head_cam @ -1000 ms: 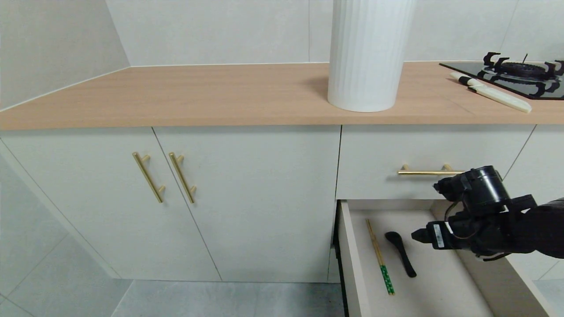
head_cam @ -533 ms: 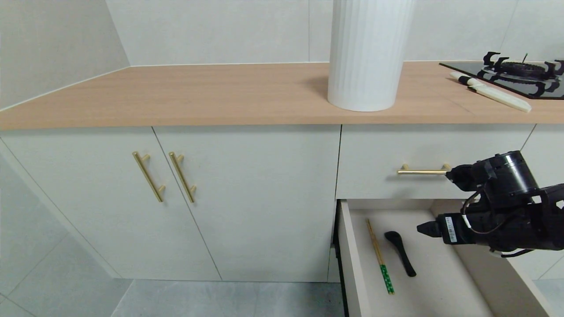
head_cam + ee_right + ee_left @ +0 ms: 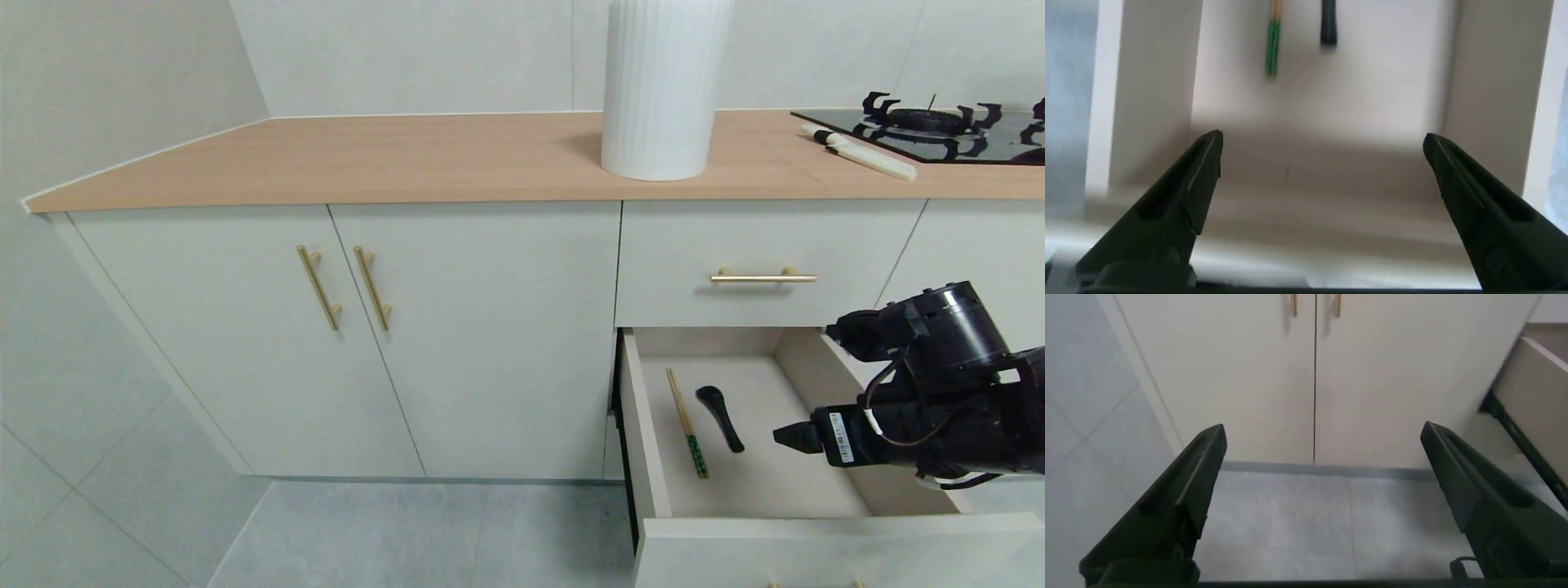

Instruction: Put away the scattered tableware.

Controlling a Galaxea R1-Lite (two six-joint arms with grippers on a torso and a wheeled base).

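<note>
The lower drawer (image 3: 643,425) stands pulled out at the right of the cabinet. On its floor lie a pair of wooden chopsticks with green ends (image 3: 686,425) and a black spoon (image 3: 719,418), side by side. My right gripper (image 3: 788,438) hovers over the drawer's right half, open and holding nothing. From the right wrist, that gripper (image 3: 1323,143) looks down at the chopsticks (image 3: 1273,37) and spoon (image 3: 1328,24). A white knife (image 3: 857,153) lies on the counter beside the stove. My left gripper (image 3: 1323,431) is open above the floor, facing the cabinet doors.
A tall white ribbed vase (image 3: 660,86) stands on the wooden counter (image 3: 367,159). A black gas stove (image 3: 931,126) sits at the far right. The closed upper drawer has a gold handle (image 3: 763,278). Two cabinet doors (image 3: 351,327) are shut. The grey floor lies below.
The right gripper lifted and drew back to the right over the drawer. The head view then shifted, so the drawer's front panel now shows; chopsticks and spoon lie as before.
</note>
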